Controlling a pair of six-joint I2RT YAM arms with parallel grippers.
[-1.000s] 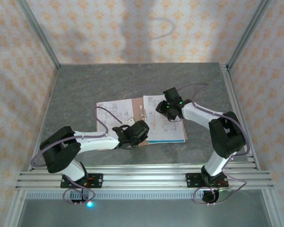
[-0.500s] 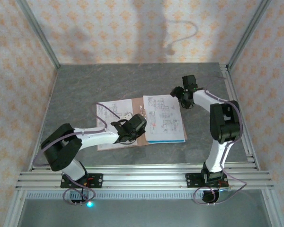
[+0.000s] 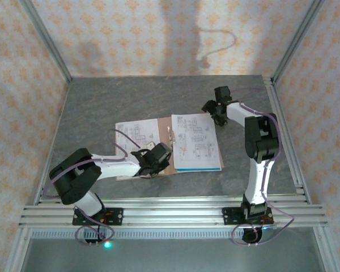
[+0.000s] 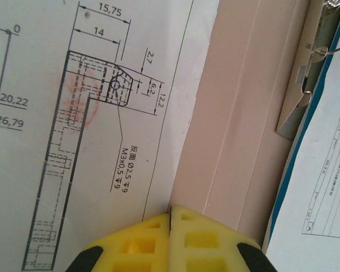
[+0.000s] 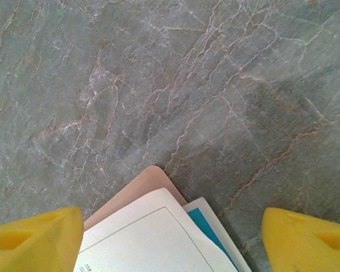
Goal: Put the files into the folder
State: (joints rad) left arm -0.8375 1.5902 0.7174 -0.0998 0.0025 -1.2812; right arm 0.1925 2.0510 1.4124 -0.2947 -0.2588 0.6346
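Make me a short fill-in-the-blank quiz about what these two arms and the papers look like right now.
1. The left arm's jaws, over a printed white sheet, are ____ (open or shut).
2. The right arm's jaws, above a corner of the folder, are ____ (open or shut).
3. At that corner, the lower sheet peeking from under the top white sheet is coloured ____.
4. The shiny clip inside the folder is made of ____.

Missing words: shut; open; blue; metal.
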